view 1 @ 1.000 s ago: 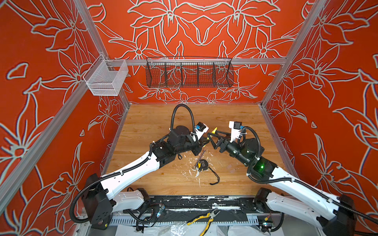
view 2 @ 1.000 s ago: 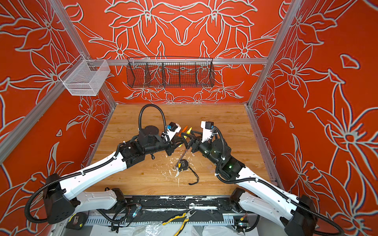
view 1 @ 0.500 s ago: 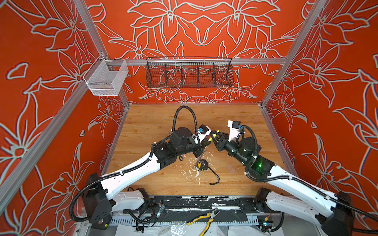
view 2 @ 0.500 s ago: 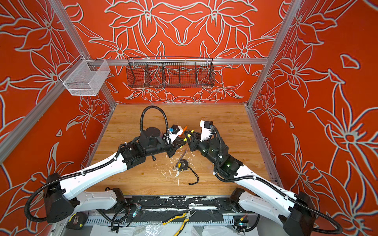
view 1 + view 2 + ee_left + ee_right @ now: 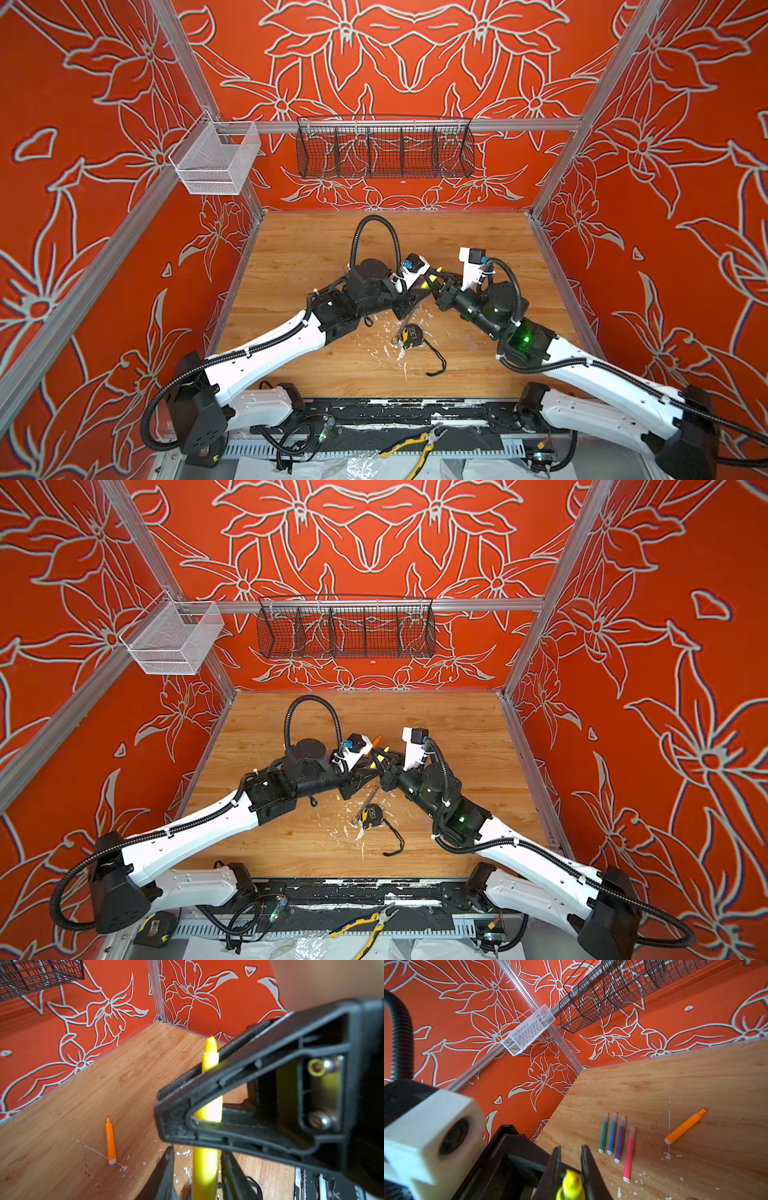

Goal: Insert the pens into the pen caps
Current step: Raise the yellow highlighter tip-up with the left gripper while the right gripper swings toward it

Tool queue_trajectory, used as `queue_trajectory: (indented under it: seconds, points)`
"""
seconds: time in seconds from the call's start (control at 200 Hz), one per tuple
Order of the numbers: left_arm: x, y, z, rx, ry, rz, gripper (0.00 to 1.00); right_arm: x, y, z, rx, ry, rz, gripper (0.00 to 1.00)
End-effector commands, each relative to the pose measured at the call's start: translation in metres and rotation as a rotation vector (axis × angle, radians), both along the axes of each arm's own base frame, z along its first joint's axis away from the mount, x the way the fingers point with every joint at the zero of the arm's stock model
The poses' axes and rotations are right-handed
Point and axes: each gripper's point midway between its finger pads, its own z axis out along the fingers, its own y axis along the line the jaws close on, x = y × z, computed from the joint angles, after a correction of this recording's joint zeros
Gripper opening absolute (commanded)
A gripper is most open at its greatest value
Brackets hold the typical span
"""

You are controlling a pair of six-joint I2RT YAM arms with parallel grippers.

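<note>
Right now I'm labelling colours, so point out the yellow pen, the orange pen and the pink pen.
yellow pen [image 5: 204,1169]: left wrist view, on the lower barrel.
orange pen [image 5: 685,1125]: right wrist view, on the middle of the barrel.
pink pen [image 5: 629,1153]: right wrist view, on the middle of the barrel.

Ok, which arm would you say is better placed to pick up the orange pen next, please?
Probably left: the left gripper stands open around the yellow pen, while the right gripper is shut on it. The orange pen lies free on the table.
</note>
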Motion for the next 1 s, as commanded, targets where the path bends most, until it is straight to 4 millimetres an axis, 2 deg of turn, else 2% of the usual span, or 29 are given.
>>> queue_trajectory:
  seconds: [0.0,0.11,0.145,0.27,0.31,0.41,0.47,0.52,0.636,0.721,0.806,0.861,0.996]
  points:
    - [-0.001,-0.003,0.002,-0.005,-0.033,-0.013,0.36,-0.001,0.0,0.011,0.064,-0.018,-0.009,0.07]
    - [-0.001,-0.004,0.002,-0.005,-0.029,-0.019,0.35,-0.001,0.001,0.011,0.079,-0.019,-0.005,0.07]
    - [-0.002,-0.005,0.002,-0.006,-0.03,-0.024,0.32,-0.001,0.002,0.011,0.081,-0.018,-0.004,0.07]
    - [-0.004,-0.005,0.002,-0.007,-0.035,-0.03,0.05,0.001,0.002,0.008,0.083,-0.011,-0.013,0.09]
    - [-0.004,-0.005,0.002,-0.007,-0.038,-0.032,0.0,0.001,0.0,0.007,0.085,-0.01,-0.018,0.2]
    - [0.002,-0.001,0.002,-0.005,-0.041,0.007,0.0,0.001,-0.007,0.003,0.071,-0.005,-0.047,0.52]
    - [0.008,0.002,0.002,-0.005,-0.043,0.047,0.0,0.001,-0.016,-0.001,0.039,0.014,-0.085,0.62]
    - [0.014,0.007,0.004,-0.009,-0.046,0.094,0.0,0.001,-0.026,-0.005,0.006,0.029,-0.122,0.66]
    - [0.035,0.024,0.006,-0.036,-0.023,0.215,0.0,-0.002,-0.061,-0.023,-0.089,0.108,-0.248,0.68]
    - [0.054,0.045,0.007,-0.079,0.024,0.308,0.0,-0.007,-0.09,-0.035,-0.138,0.178,-0.346,0.65]
    - [0.068,0.065,0.006,-0.115,0.062,0.389,0.0,-0.012,-0.1,-0.05,-0.186,0.233,-0.371,0.66]
    - [0.07,0.071,0.006,-0.119,0.062,0.415,0.0,-0.013,-0.102,-0.063,-0.24,0.273,-0.376,0.67]
    - [0.06,0.07,0.011,-0.134,0.057,0.375,0.0,-0.022,-0.122,-0.088,-0.429,0.417,-0.442,0.63]
